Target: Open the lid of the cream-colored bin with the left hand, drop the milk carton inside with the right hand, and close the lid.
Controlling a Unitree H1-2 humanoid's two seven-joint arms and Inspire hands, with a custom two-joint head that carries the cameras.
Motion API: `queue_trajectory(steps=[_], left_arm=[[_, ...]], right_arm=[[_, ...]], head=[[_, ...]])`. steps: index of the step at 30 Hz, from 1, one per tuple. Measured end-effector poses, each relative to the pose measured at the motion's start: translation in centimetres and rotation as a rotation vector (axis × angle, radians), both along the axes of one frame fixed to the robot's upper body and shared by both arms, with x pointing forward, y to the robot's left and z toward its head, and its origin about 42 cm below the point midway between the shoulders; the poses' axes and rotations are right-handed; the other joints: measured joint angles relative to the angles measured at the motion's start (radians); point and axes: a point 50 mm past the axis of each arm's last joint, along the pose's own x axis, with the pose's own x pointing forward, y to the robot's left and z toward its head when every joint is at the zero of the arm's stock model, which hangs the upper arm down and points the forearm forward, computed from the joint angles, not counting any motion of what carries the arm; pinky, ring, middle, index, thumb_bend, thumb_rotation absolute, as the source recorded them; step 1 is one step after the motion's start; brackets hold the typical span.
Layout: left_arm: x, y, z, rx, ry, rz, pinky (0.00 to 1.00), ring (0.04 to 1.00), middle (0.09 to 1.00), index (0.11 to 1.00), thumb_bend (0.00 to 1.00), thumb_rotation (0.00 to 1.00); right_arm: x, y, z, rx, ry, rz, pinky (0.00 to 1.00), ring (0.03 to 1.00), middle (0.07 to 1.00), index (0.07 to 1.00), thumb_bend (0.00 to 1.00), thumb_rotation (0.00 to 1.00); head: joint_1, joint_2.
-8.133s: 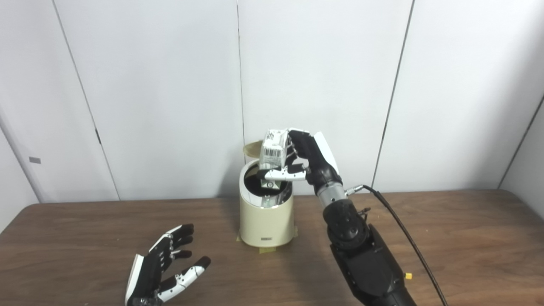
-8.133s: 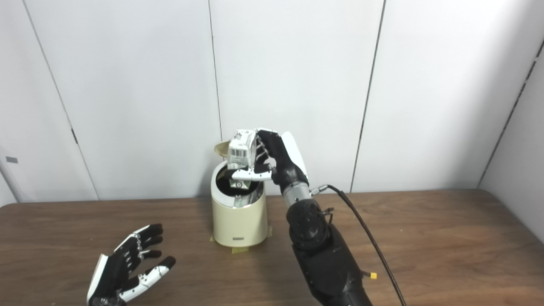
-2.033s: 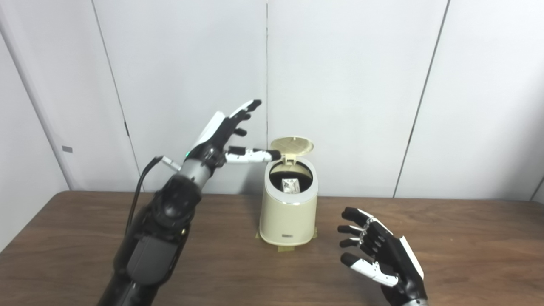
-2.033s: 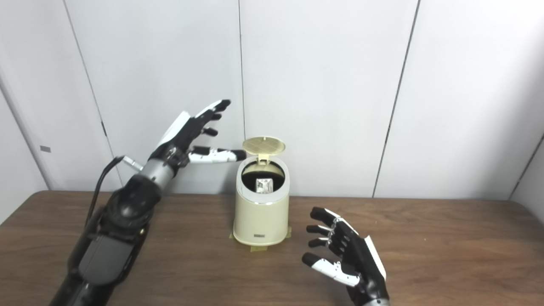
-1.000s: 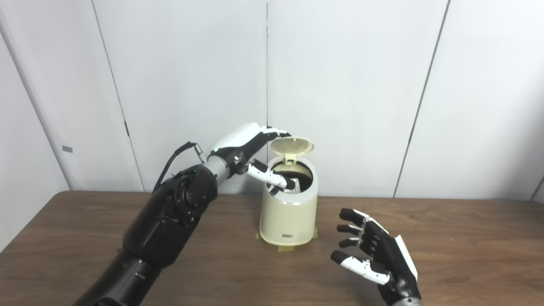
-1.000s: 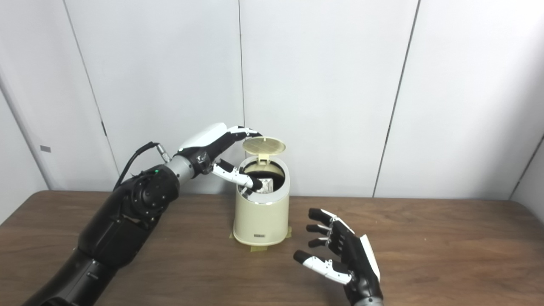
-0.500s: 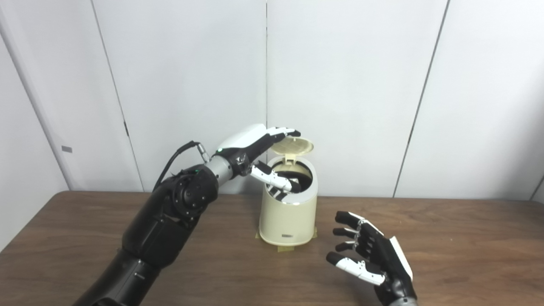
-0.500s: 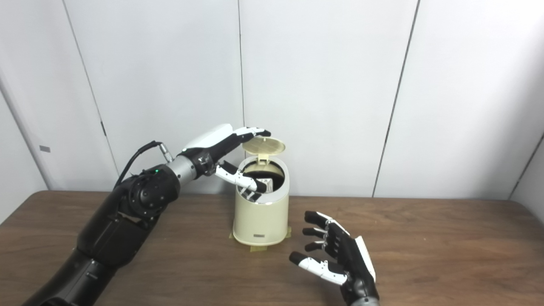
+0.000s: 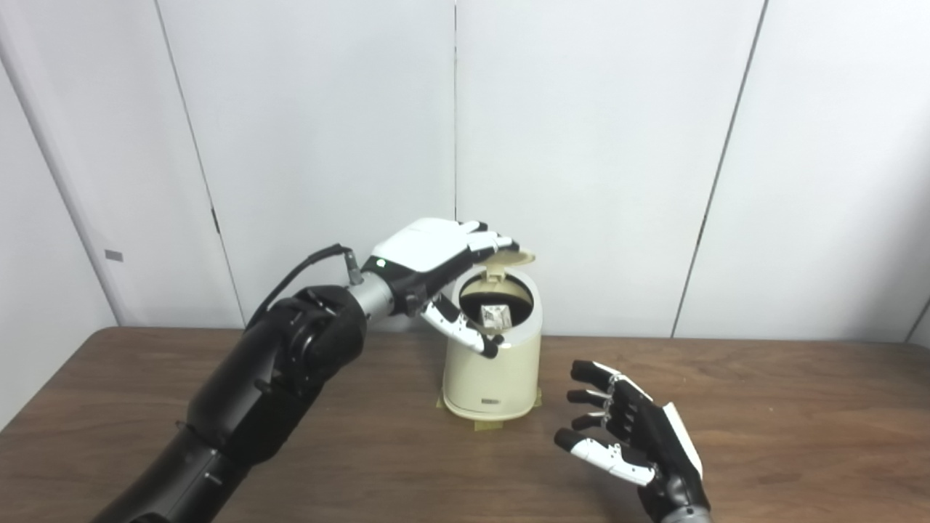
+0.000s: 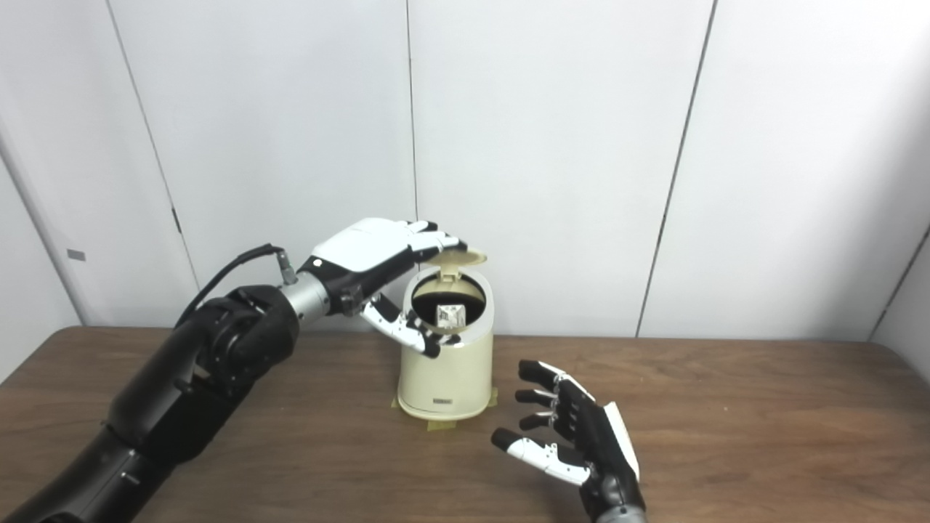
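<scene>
**Left robot hand on the raised lid, carton inside the bin**

On the left we see the left robot hand [image 9: 429,254] reaching over the cream-colored bin [image 9: 492,363], its fingers [image 9: 488,240] spread flat on top of the tilted-up lid [image 9: 508,258], holding nothing, its thumb lying against the bin's near rim. The bin stands on the brown tabletop [image 9: 799,407] close to the white wall panels [image 9: 603,145]. Through the open mouth we can make out the milk carton [image 10: 451,314] inside. To the right, the right robot hand [image 10: 577,436] hovers just beside the bin, above the tabletop, fingers partly curled and empty.
</scene>
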Motion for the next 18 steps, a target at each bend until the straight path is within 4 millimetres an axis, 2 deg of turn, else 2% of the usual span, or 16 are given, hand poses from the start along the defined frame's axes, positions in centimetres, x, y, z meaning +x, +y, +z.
queue_trajectory(steps=[8, 18], left_arm=[[-0.4, 0.0, -0.4, 0.068, -0.001, 0.019, 1.00, 1.000, 0.878, 0.858, 0.96, 0.41], [-0.8, 0.7, -2.2, 0.056, 0.052, 0.032, 1.00, 1.000, 0.873, 0.856, 0.97, 0.45]], right_arm=[[0.0, 0.0, 0.2, 0.003, -0.006, -0.003, 0.56, 0.728, 0.797, 0.760, 0.76, 0.33], [-0.1, 0.1, 0.6, -0.003, -0.004, -0.003, 0.55, 0.724, 0.793, 0.756, 0.76, 0.34]], head=[[0.000, 0.008], [0.002, 0.020]])
